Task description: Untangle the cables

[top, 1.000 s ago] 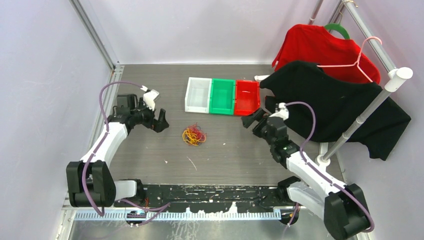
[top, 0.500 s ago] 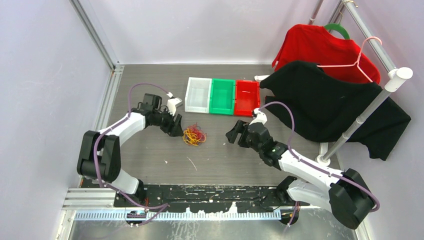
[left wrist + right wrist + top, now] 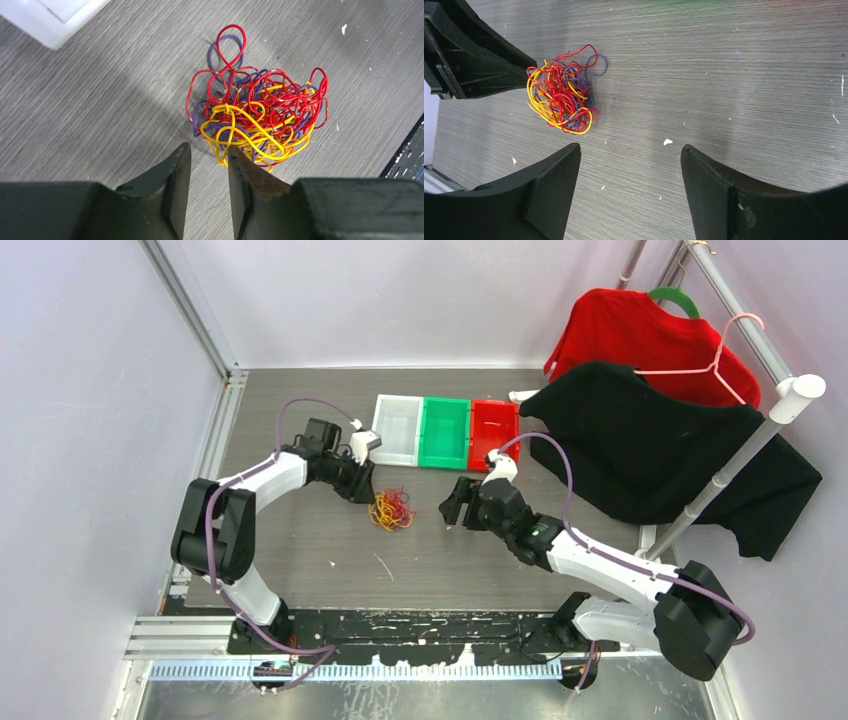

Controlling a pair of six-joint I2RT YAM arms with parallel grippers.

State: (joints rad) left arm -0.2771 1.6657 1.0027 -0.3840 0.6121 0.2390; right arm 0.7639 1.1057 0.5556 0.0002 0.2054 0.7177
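The cables point(image 3: 390, 510) are one fist-sized tangle of yellow, red and purple strands lying on the grey table. In the left wrist view the cables point(image 3: 260, 117) lie just ahead of my left gripper point(image 3: 209, 150). Its jaws stand a narrow gap apart with only table between them, and the right fingertip point(image 3: 239, 159) touches the edge of a yellow loop. From above, the left gripper point(image 3: 362, 490) sits at the clump's upper left. My right gripper point(image 3: 452, 510) hovers to the clump's right, wide open and empty. In its own view the cables point(image 3: 561, 97) lie well ahead of the right gripper point(image 3: 629, 150).
White point(image 3: 396, 430), green point(image 3: 445, 433) and red point(image 3: 494, 435) bins stand in a row behind the clump. At the right, a black garment point(image 3: 670, 450) and a red garment point(image 3: 640, 335) hang on a clothes rack point(image 3: 735, 465). A corner of the white bin point(image 3: 55, 20) shows in the left wrist view.
Both arms have swung inward toward the clump. The left jaws have narrowed from wide to a small gap, and the right jaws have narrowed slightly.
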